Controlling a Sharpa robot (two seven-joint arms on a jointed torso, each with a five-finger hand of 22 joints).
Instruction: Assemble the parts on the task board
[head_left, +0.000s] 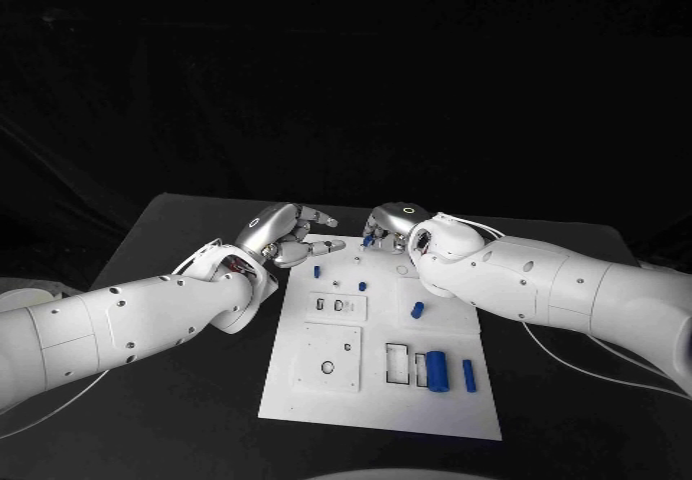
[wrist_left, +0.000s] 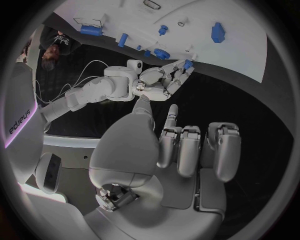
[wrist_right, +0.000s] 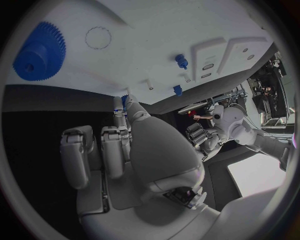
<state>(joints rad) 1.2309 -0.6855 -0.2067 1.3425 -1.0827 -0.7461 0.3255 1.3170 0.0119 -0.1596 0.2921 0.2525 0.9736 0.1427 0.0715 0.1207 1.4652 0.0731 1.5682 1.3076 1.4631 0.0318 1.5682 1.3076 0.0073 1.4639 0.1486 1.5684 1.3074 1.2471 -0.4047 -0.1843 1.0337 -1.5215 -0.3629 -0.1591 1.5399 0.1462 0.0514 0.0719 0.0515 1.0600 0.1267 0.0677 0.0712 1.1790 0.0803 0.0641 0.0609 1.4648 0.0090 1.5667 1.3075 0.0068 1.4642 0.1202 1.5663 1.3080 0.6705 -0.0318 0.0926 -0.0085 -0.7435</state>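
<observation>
The white task board (head_left: 378, 395) lies in the middle of the black table. My right hand (head_left: 392, 222) hovers over the board's far edge and pinches a small blue part (wrist_left: 187, 64) between its thumb and a fingertip; the same blue part (wrist_right: 124, 101) peeks out at those fingertips in the right wrist view. My left hand (head_left: 289, 232) hangs just off the board's far left corner, most fingers curled in on nothing and one finger (wrist_left: 170, 114) stretched out. A blue gear (head_left: 418, 310) sits on the board near my right forearm, and a blue peg (head_left: 362, 285) stands closer to the hands.
Two longer blue parts (head_left: 436, 370) (head_left: 469, 373) lie at the board's near right beside a rectangular recess (head_left: 397, 363). Another small blue piece (head_left: 317, 270) stands near the board's left edge. A cable (head_left: 577, 355) trails over the table under my right arm.
</observation>
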